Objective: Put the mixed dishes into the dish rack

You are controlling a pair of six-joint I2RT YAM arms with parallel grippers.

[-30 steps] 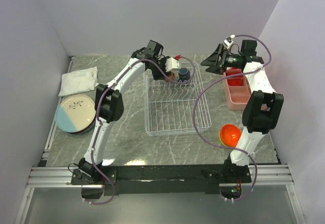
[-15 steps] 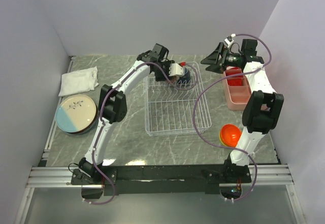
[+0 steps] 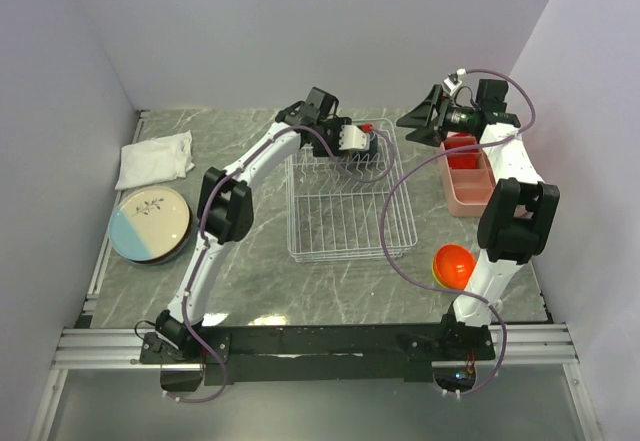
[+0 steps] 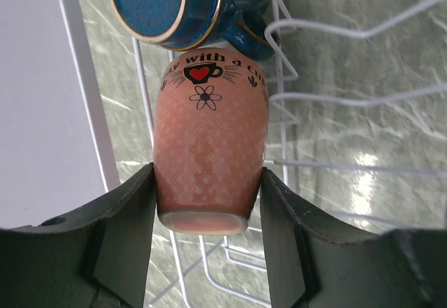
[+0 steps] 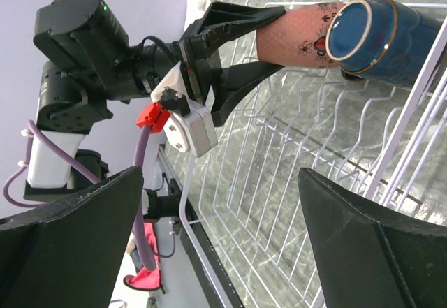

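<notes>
Pinching a pink patterned mug (image 4: 209, 161) by its sides, the left end effector (image 4: 208, 177) holds it at the far end of the dish rack (image 3: 350, 258). The mug's base faces the wrist and its rim lies close to a small dark blue mug (image 4: 174, 8) lodged among the wires of the far right corner; whether the 2 mugs touch cannot be told.
Rack: white wire, centre of the marble surface (image 3: 250, 251).
Right end effector (image 5: 220, 175): fingers spread wide, holding nothing, raised by the rack's far right corner, near a pink tray (image 3: 465, 196).
Stack of cream-and-light-blue plates (image 3: 150, 223): left of rack, well apart.
White folded cloth (image 3: 155, 158): just beyond the plates.
Orange bowl (image 3: 452, 265): right of rack, beside the right arm.
</notes>
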